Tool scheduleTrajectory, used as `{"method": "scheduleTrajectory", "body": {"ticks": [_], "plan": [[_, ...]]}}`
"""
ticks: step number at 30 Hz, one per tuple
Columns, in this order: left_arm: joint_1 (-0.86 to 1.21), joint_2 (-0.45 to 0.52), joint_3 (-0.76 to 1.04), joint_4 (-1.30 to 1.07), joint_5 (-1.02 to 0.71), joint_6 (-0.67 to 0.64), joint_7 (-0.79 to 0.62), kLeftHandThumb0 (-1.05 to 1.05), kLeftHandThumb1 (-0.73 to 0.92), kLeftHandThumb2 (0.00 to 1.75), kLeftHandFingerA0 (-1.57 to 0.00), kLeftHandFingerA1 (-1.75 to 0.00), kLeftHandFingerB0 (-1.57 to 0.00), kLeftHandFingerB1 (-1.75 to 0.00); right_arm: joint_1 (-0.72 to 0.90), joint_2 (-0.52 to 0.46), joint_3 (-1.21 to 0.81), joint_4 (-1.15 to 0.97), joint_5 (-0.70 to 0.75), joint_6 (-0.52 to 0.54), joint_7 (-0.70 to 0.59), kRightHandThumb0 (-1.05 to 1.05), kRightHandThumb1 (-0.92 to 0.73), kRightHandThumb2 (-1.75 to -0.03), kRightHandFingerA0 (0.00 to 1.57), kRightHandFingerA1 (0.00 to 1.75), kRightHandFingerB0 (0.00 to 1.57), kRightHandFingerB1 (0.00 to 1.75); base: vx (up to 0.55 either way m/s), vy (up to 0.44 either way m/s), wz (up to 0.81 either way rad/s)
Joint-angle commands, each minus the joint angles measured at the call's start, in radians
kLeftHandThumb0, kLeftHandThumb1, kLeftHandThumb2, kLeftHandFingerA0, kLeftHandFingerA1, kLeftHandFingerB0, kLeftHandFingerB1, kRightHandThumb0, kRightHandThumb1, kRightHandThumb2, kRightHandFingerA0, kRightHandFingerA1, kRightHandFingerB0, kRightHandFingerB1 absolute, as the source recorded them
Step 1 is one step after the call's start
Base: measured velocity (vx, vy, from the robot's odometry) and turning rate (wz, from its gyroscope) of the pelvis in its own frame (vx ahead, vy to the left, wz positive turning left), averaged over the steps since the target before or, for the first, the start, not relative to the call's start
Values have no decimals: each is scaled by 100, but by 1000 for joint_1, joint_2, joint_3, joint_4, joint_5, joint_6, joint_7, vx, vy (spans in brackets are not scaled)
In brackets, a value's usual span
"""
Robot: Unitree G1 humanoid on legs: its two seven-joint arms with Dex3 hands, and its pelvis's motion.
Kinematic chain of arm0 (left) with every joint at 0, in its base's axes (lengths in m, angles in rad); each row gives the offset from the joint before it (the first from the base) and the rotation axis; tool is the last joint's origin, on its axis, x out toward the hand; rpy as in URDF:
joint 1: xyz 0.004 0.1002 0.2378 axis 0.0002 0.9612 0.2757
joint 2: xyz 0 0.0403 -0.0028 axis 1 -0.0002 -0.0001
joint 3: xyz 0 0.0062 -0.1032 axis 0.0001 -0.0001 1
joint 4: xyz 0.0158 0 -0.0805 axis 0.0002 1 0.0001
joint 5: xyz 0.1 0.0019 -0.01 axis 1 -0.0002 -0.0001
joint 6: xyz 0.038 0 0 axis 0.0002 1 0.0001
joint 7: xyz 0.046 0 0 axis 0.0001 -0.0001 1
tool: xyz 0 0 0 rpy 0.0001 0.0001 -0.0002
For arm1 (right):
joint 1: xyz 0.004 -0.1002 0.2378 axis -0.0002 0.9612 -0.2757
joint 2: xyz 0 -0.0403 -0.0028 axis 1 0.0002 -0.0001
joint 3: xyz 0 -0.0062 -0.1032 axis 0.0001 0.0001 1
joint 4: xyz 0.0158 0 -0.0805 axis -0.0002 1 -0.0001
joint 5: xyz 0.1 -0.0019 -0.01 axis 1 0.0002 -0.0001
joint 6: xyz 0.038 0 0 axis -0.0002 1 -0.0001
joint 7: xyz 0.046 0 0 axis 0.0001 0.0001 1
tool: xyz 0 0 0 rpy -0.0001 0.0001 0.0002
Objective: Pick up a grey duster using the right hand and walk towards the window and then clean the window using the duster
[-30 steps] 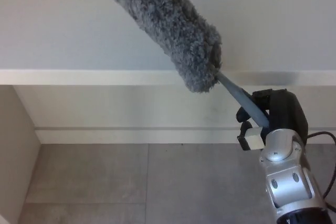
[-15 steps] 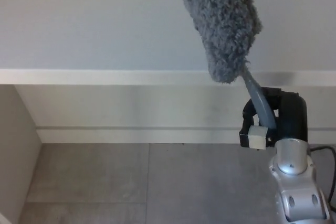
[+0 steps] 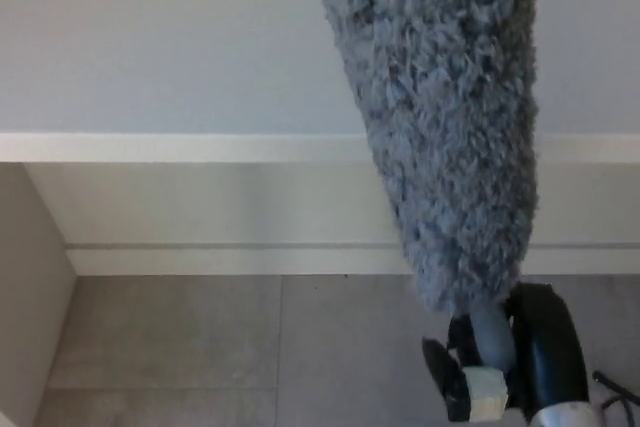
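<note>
The grey fluffy duster (image 3: pixel 440 117) fills the upper right of the head view, standing nearly upright and looming large close to the camera. Its head runs off the top edge of the picture, in front of the pale window surface (image 3: pixel 160 37). A grey-blue handle (image 3: pixel 492 339) comes out of the duster's lower end. My right hand (image 3: pixel 515 372) is at the bottom right, shut on that handle. My left hand does not show.
A white sill (image 3: pixel 180 147) runs across the picture under the window. Below it is a pale wall with a skirting line (image 3: pixel 220 245), then grey floor tiles (image 3: pixel 230 347). A side wall (image 3: pixel 30 277) stands at the left edge.
My right hand has dropped lower in the picture with the duster. The duster has swung from leaning left to nearly upright and appears much larger, closer to the camera.
</note>
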Motion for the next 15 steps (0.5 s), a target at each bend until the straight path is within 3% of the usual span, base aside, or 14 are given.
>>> {"method": "scheduleTrajectory", "body": {"ticks": [1, 2, 3, 4, 5, 8, 9, 11, 12, 15], "plan": [[-30, 40, 25, 50, -21, -112, -10, 1, 65, 78, -83, -101, -77, -82, 77, -29, 83, -92, 114, -90, 117, 15, 24, -175, 150, 169, 157, 129, 0, 0, 0], [-56, 60, 34, 76, -26, -104, -18, 4, 62, 83, -86, -103, -79, -79, 82, -73, 101, -85, 61, -124, 119, -13, -12, -111, 157, 143, 157, 141, 0, 0, 0], [-94, 90, 47, 113, -34, -91, -28, 4, 62, 83, -86, -103, -79, -79, 87, -137, 128, -73, -20, -177, 121, -13, -12, -111, 157, 143, 157, 141, 0, 0, 0], [-109, 103, 49, 115, -31, -79, -26, 4, 63, 86, -87, -102, -79, -79, 90, -160, 136, -88, -33, -156, 124, -4, -4, -108, 157, 142, 157, 140, 0, 0, 0], [-105, 110, 46, 101, -25, -88, -27, 5, 65, 81, -85, -98, -79, -79, 96, -194, 146, -103, -66, -153, 114, -4, 38, -175, 157, 133, 157, 112, -18, 8, 9], [-107, 113, 47, 104, -22, -97, -30, 5, 65, 81, -85, -98, -79, -79, 96, -225, 163, -110, -70, -152, 95, -4, 38, -175, 157, 133, 157, 112, 0, 0, 0], [-82, 100, 42, 23, -25, -76, -24, -6, 71, 79, -82, -109, -78, -84, 106, -277, 156, -159, -118, -99, 112, -1, 4, -98, 146, 131, 146, 130, 0, 0, 0], [-56, 86, 38, -83, -32, -40, -18, 1, 69, 84, -80, -108, -75, -79, 123, -377, 146, -259, -221, 11, 151, -2, 5, -97, 144, 130, 145, 128, 0, 0, 0], [-73, 94, 47, -51, -42, -52, -39, 0, 65, 87, -85, -112, -79, -87, 131, -406, 149, -309, -259, 78, 170, -7, 20, -139, 157, 107, 149, 102, 0, 0, 0], [-69, 93, 48, -64, -43, -44, -41, 0, 65, 87, -85, -112, -79, -87, 131, -424, 161, -331, -259, 109, 165, -7, 20, -139, 157, 107, 149, 102, 0, 0, 0]]}}
